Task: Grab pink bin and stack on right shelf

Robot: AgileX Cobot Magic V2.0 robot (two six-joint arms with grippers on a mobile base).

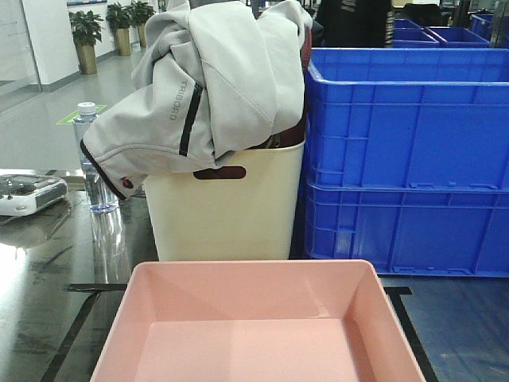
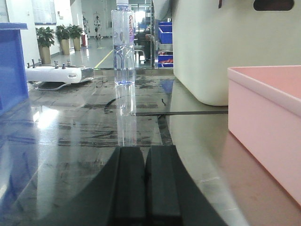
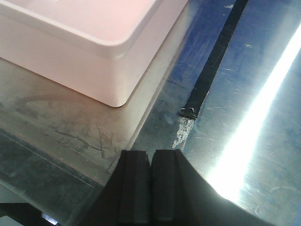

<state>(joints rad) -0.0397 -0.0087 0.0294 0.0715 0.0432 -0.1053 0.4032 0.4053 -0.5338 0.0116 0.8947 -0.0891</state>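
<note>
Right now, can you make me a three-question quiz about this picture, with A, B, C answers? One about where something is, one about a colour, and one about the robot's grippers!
1. Where is the cream bin?
A. Right behind the pink bin
B. Inside the pink bin
C. On top of the blue crates

2. What colour is the jacket hanging over the cream bin?
A. Red
B. Light grey
C. Green

3. How are the left gripper and right gripper?
A. Both wide open
B. Both squeezing the pink bin
C. Both shut, holding nothing

Answers:
1. A, the cream bin stands just past the pink bin's far rim in the front view.
2. B, the jacket is pale grey with a dark zip.
3. C, each wrist view shows the fingers pressed together, and the pink bin sits off to the side.
</note>
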